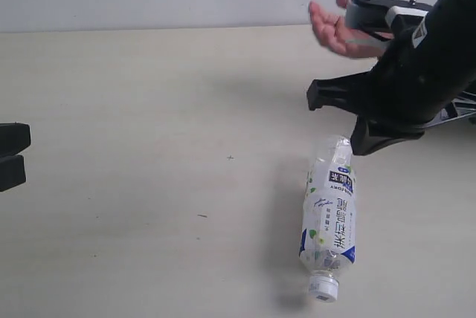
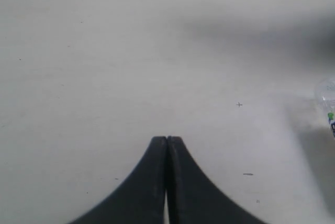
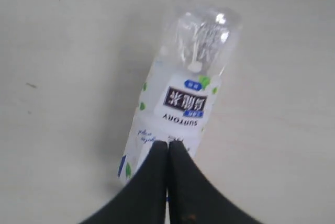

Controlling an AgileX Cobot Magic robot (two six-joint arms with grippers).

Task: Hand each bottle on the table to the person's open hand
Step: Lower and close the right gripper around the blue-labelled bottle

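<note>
One bottle (image 1: 328, 218) flat, cap (image 1: 323, 287) nearward

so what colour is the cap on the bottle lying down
White; the cap on the bottle shows best in the exterior view.

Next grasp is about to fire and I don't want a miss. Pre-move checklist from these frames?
1. Right gripper open for a grasp: not ok. Jaws shut; in the wrist view the tips line up with the label of the bottle.
2. Bottle graspable: ok. It lies on its side on the table, cap toward the exterior camera, with no other object against it.
3. Person's open hand ready: ok. Palm open beyond the right arm, partly hidden by it.
4. Left gripper out of the way: ok. Shut, at the far left of the exterior view.
5. Right gripper touching the bottle: no.
</note>
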